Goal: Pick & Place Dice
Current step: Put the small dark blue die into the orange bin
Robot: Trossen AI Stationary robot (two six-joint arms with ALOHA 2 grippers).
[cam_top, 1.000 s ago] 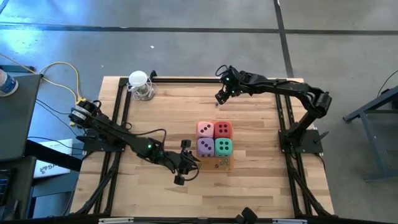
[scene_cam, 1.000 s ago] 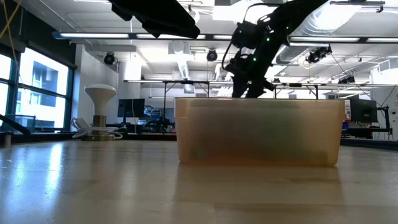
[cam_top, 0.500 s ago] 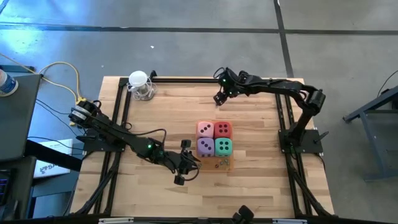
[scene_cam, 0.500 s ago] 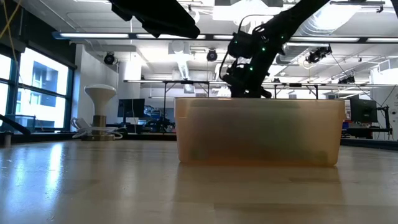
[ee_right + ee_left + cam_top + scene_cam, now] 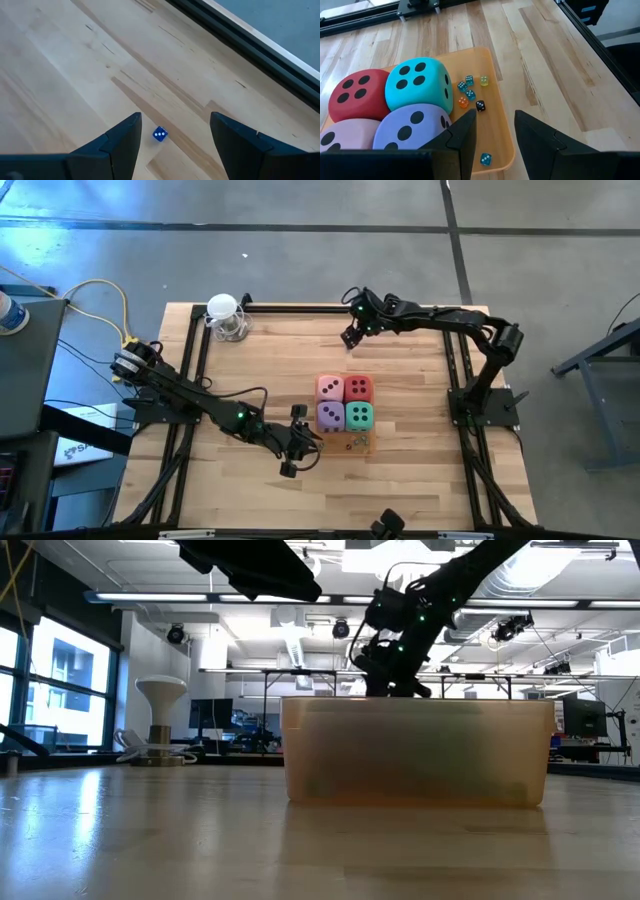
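Four big soft dice sit in a two-by-two block in the orange tray: pink, red, lilac, teal. Several small dice lie on the tray floor beside them. My left gripper hovers open over the tray's near left corner, holding nothing. My right gripper is open near the table's far edge, pointing steeply down. A tiny blue die lies on the wood between its fingers and is not touched.
A white mushroom-shaped object with a cable stands at the far left corner. Black frame rails run along the table's edges. Bare wood lies between the tray and the far edge. In the low view the tray wall hides the dice.
My right gripper has sunk a little toward the table and shifted slightly toward the left edge, staying open. The tray and dice have not moved.
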